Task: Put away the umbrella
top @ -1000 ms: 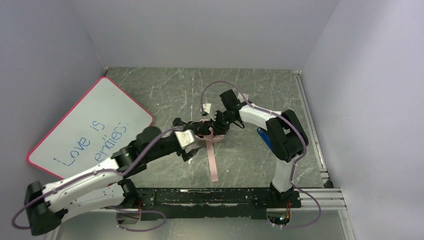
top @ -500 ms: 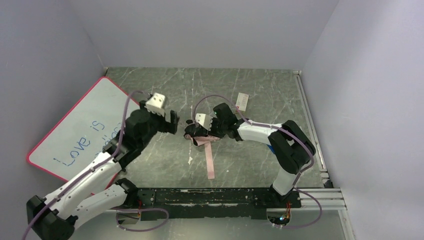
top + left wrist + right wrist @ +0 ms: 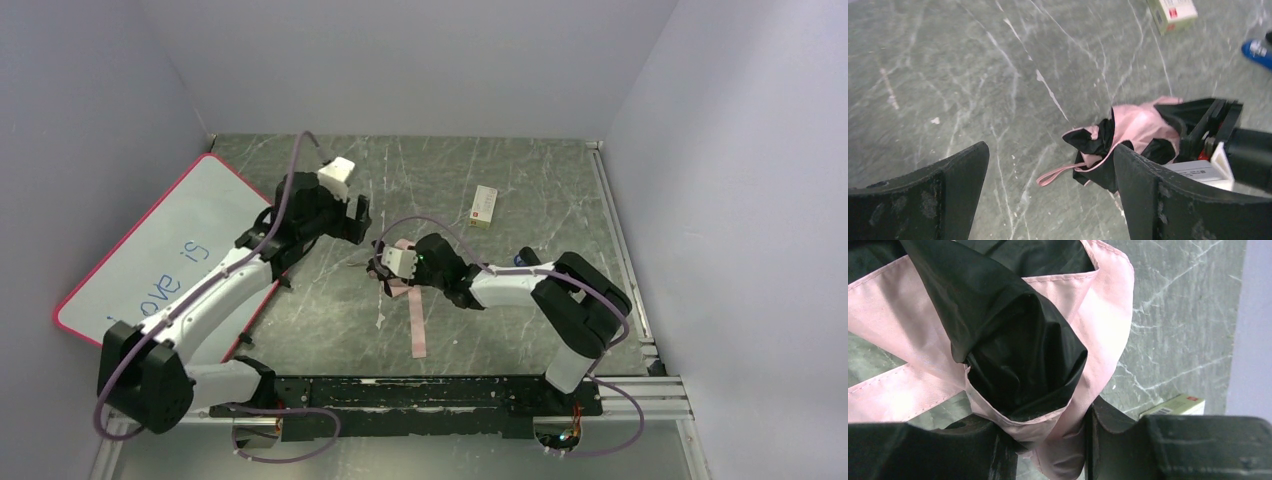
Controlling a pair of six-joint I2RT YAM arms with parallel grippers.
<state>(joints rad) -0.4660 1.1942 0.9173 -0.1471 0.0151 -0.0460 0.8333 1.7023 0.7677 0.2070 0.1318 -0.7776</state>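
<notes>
The umbrella (image 3: 397, 275) lies crumpled at mid-table, black and pale pink fabric bunched, with a long pink strip (image 3: 416, 325) trailing toward the near edge. My right gripper (image 3: 388, 268) is shut on the bunched fabric (image 3: 1048, 440), which fills the right wrist view. My left gripper (image 3: 352, 222) is open and empty, raised up and to the left of the umbrella. The left wrist view shows the umbrella (image 3: 1128, 135) and its thin pink strap loop (image 3: 1058, 173) between my spread fingers (image 3: 1148, 195). The handle is hidden.
A pink-framed whiteboard (image 3: 170, 250) with blue writing leans at the left wall. A small white and red box (image 3: 484, 206) lies at the back right. A blue object (image 3: 527, 275) lies under the right arm. A metal rail (image 3: 450, 390) runs along the near edge.
My left gripper has stayed open and swung back toward the far left. My right gripper has held the fabric bundle nearly in place.
</notes>
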